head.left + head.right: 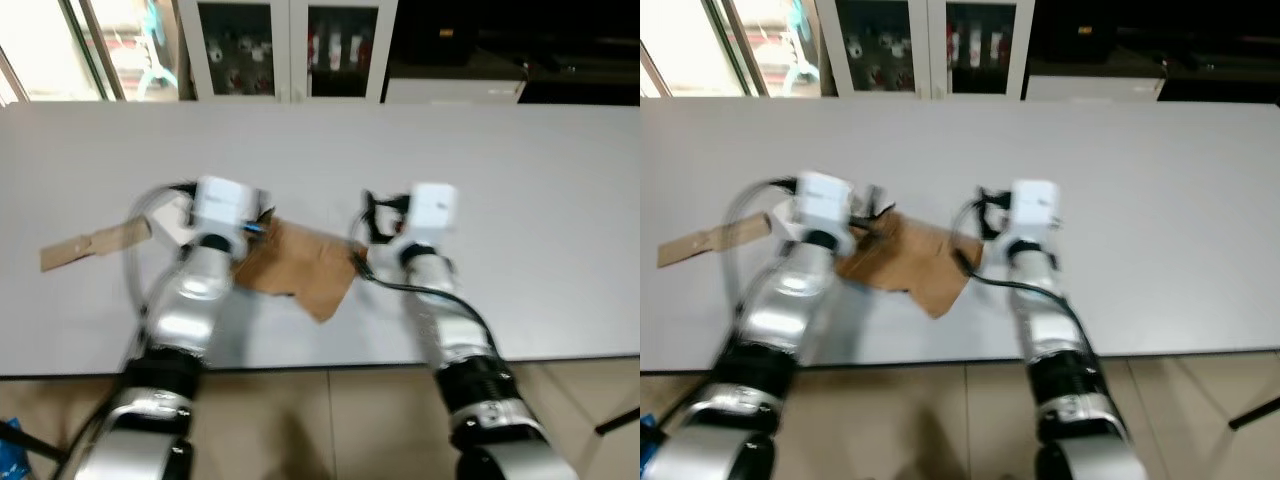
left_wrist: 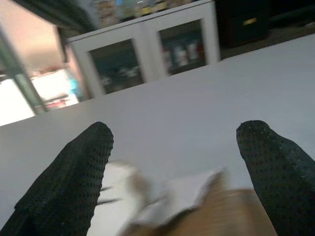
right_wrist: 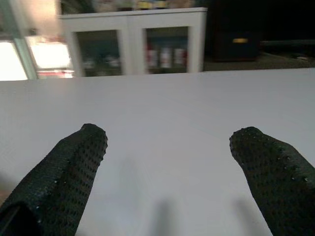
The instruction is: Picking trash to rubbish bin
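Right now both silver arms reach forward over a long white desk point(image 1: 540, 200). A crumpled sheet of brown paper point(image 1: 300, 268) lies flat on the desk between the two arms, near its front edge, with one corner pointing toward the robot. The left pincer point(image 2: 172, 162) sits at the paper's left edge; in the left wrist view its two black fingers point(image 2: 74, 177) stand wide apart, and the brown paper with a pale, blurred scrap point(image 2: 172, 196) lies low between them, though I cannot tell whether the fingers touch it. The right pincer point(image 3: 167, 162) is just beside the paper's right edge, its fingers point(image 3: 69, 172) also spread wide with bare desk surface between them.

A second, narrower strip of brown cardboard point(image 1: 95, 245) lies on the desk to the left of the left arm, apart from the larger sheet.

Beyond the far edge of the desk stands a white cabinet with glass doors point(image 1: 290, 45), small items on its shelves. Tiled floor point(image 1: 330, 420) shows below the desk's near edge.
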Controlling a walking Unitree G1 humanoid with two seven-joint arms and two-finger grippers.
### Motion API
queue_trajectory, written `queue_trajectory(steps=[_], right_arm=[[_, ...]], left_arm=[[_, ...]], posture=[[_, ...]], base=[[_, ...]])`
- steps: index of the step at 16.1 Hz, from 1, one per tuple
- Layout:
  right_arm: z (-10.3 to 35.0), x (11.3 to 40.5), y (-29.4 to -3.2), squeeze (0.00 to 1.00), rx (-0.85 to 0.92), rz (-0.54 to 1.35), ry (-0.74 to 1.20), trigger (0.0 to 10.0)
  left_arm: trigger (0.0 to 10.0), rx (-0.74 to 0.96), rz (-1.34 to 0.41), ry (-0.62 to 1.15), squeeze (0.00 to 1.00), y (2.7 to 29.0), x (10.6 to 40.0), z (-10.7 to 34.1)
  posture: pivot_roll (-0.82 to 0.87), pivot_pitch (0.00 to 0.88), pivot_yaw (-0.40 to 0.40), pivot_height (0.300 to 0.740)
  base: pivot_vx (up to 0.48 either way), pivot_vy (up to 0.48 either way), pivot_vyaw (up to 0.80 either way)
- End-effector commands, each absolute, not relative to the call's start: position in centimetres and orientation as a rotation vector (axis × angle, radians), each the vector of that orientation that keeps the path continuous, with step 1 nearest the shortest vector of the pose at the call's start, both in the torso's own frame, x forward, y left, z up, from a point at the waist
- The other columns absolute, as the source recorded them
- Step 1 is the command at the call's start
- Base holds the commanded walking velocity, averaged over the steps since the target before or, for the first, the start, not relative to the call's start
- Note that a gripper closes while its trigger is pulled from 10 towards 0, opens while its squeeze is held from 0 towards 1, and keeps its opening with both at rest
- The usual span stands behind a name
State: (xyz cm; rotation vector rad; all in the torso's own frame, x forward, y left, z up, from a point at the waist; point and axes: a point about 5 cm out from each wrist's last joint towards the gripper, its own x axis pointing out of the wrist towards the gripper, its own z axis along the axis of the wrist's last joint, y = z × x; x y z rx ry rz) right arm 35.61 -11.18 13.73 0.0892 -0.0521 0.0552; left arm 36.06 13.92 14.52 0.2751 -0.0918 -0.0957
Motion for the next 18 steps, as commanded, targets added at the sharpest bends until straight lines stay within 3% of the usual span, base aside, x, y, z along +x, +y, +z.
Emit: queue_trajectory(steps=[1, 4, 9, 15, 18], right_arm=[[14.5, 35.7, -10.6, 0.00, 0.110, 0.070, -0.081, 10.0], [14.4, 35.7, -10.6, 0.00, 0.107, 0.073, -0.077, 10.0], [14.0, 35.2, -10.8, 0.00, 0.102, 0.077, -0.069, 10.0], [12.7, 33.2, -12.2, 0.00, 0.153, 0.148, -0.007, 10.0], [12.4, 32.6, -11.9, 0.00, 0.160, 0.228, 0.023, 10.0]], left_arm=[[10.0, 0.288, -0.071, -0.103, 0.00, 15.0, 36.2, 15.0], [10.0, 0.282, -0.088, -0.107, 0.00, 14.7, 36.1, 14.9], [10.0, 0.316, -0.134, -0.087, 0.00, 15.0, 35.0, 14.0], [10.0, 0.644, -0.375, -0.093, 0.00, 15.6, 30.6, 13.9], [10.0, 0.725, -0.406, -0.068, 0.00, 15.8, 29.9, 13.3]], posture=[[0.01, 0.034, -0.030, 0.740], [0.01, 0.027, -0.030, 0.740], [0.00, 0.018, -0.027, 0.740], [0.01, 0.020, -0.034, 0.740], [0.01, 0.017, -0.037, 0.740]], base=[[0.349, 0.000, 0.00], [0.338, 0.000, 0.00], [0.000, 0.000, 0.00], [0.000, 0.000, 0.00], [0.000, 0.000, 0.00]])
